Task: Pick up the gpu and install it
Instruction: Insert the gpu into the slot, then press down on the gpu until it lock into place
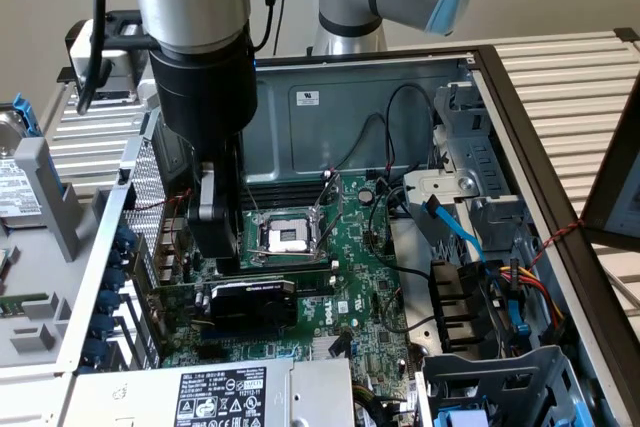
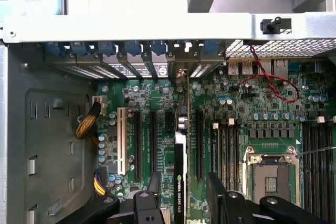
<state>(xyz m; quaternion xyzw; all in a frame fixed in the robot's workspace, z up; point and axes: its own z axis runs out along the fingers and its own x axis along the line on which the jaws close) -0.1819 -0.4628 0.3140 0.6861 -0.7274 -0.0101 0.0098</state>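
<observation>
The gpu [image 1: 252, 299] stands upright in a slot of the green motherboard [image 1: 365, 277], black shroud facing the camera, its bracket end toward the case's rear wall. In the wrist view it appears edge-on as a thin black strip with a label [image 2: 179, 182], its silver bracket [image 2: 181, 72] among the rear slot covers. My gripper [image 1: 215, 252] hangs just above the card's rear end. Its black fingers [image 2: 156, 182] straddle the card, one on each side, with a visible gap to it. The gripper [image 2: 184, 182] is open and holds nothing.
The open computer case holds a CPU socket [image 1: 285, 237] behind the card, a drive cage with blue and coloured cables [image 1: 480, 277] at the exterior view's right, and a power supply [image 1: 220, 392] in front. A hard drive [image 1: 15, 177] lies outside the case on the exterior view's left.
</observation>
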